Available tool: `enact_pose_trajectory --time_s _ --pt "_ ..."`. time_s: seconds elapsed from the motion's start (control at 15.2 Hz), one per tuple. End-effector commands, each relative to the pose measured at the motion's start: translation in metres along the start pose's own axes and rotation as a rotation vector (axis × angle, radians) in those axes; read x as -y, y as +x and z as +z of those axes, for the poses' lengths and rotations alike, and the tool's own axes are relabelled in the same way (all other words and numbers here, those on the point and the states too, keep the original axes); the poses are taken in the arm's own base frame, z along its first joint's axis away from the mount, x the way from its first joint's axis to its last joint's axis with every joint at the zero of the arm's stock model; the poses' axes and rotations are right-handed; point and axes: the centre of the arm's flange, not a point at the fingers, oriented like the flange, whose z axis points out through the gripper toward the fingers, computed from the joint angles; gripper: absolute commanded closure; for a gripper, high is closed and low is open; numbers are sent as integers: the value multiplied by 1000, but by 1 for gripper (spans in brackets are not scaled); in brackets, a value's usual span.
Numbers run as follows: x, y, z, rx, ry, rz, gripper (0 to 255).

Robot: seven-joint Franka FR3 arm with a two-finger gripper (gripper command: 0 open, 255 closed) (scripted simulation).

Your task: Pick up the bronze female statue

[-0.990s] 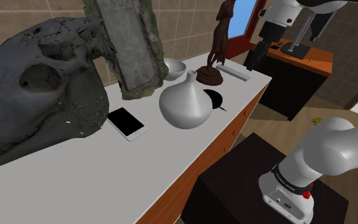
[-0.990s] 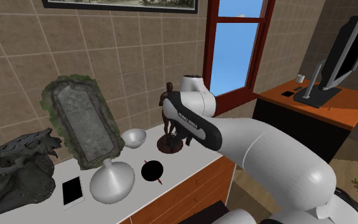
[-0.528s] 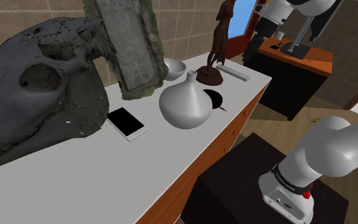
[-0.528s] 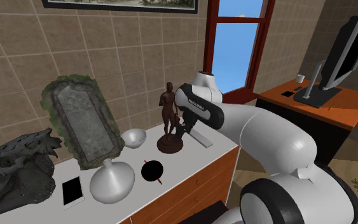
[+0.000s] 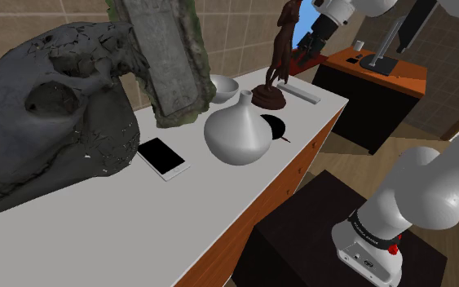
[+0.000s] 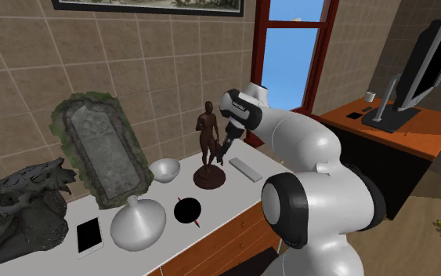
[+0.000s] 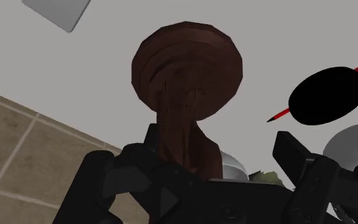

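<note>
The brown female statue (image 6: pixel 206 135) is seen standing upright, its round base set on the white tabletop (image 6: pixel 230 196) near the end by the window. In the second exterior view the gripper (image 6: pixel 224 151) is held just beside the figure, at three o'clock of its legs, and the white arm is brought in from that same side. In the wrist view the fingers (image 7: pixel 301 167) are shown apart, with the figure rising between them and nearer one finger than the other. The farther finger is plainly clear of it. Contact on the nearer side cannot be told.

Around the base, in the second exterior view:
- A white bowl (image 6: pixel 164 168) is placed at nine o'clock.
- A flat grey bar (image 6: pixel 244 168) is placed at three o'clock.
- A black disc (image 6: pixel 186 210) with a thin red stick is placed at seven o'clock.

A grey vase (image 6: pixel 138 222) is found at nine o'clock of the disc, and a black-screened tablet (image 6: pixel 89 235) at nine o'clock of the vase. A mossy stone slab (image 6: pixel 101 149) is propped against the tiled wall at eleven o'clock of the vase. A dark skull (image 6: pixel 19 212) is laid at nine o'clock of the tablet.
</note>
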Motion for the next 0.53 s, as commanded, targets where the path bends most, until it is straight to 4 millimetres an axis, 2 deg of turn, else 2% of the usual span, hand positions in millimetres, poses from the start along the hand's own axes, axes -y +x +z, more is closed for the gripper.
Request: enact_pose_trajectory --time_s 0.0,0.07,0.46 --pt "-26 11 3 -41 9 -94 0" --pt "-35 15 3 -57 14 -127 0" --pt "-37 2 32 -57 14 -127 0"
